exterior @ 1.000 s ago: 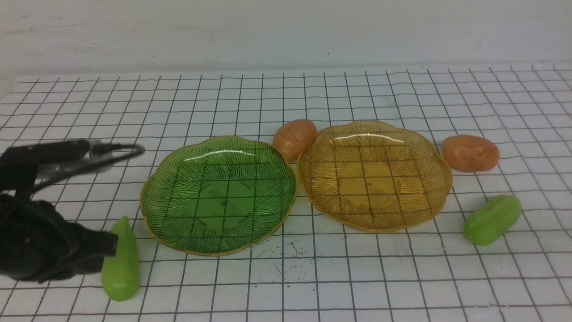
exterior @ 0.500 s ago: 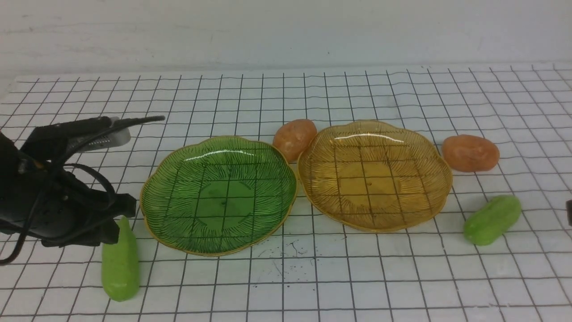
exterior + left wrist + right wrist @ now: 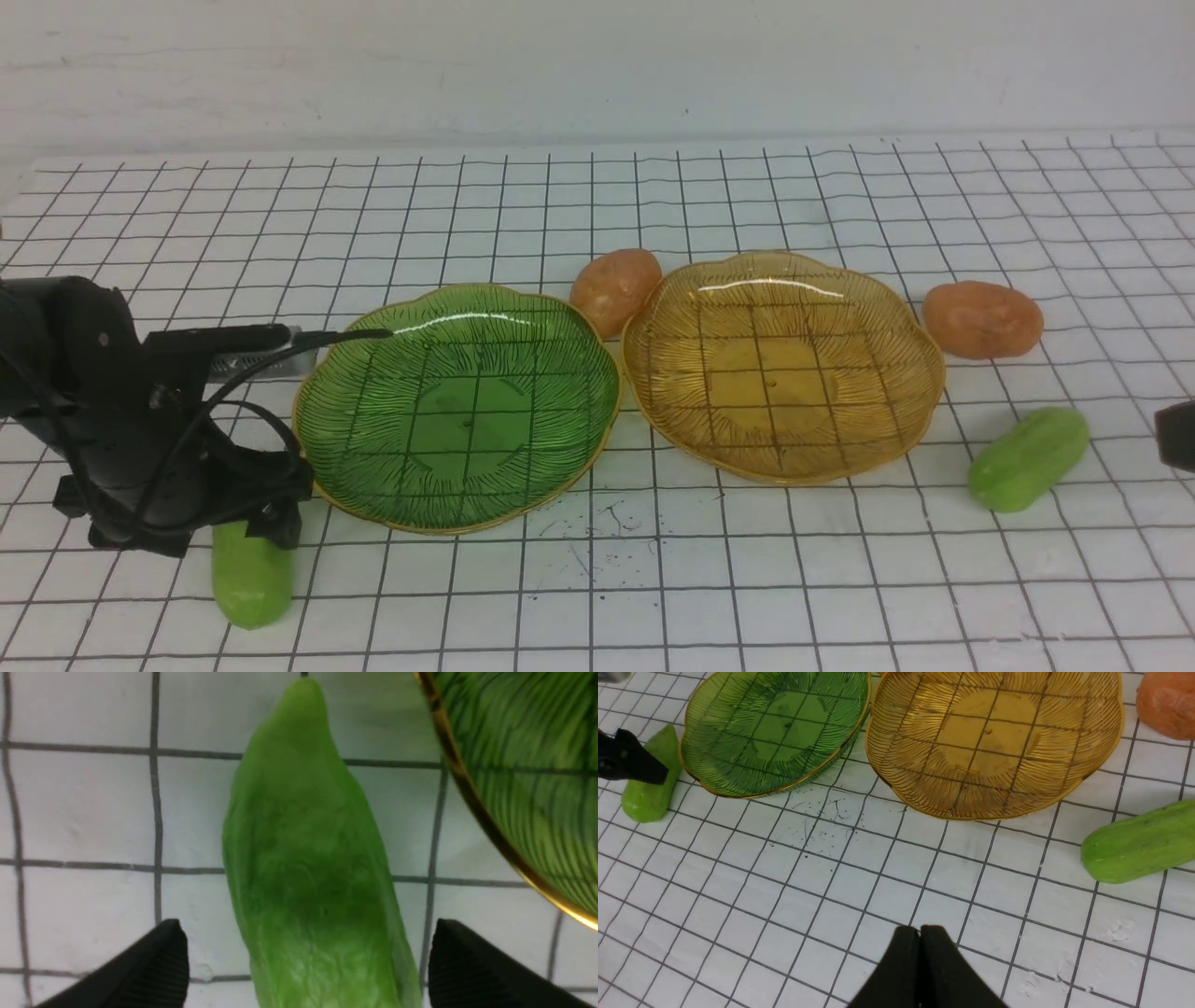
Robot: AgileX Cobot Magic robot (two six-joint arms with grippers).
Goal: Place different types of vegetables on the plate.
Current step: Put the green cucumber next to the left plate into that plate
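Left gripper (image 3: 308, 961) spread wide, a fingertip on each side of a cucumber (image 3: 313, 858)
The cucumber, glossy light green and elongated with a pointed end, lies on the gridded table (image 3: 523, 597) beside the green plate (image 3: 467, 411).

Left gripper (image 3: 308, 961): jaws seen parted, fingertips directed down at the near-left side of the green plate (image 3: 467, 420). Left arm (image 3: 89, 350): extended in from the left of the plate, wrist bent downward. Right gripper (image 3: 920, 931): fingertips pressed together, nothing held; positioned well apart from the plate, to its right.
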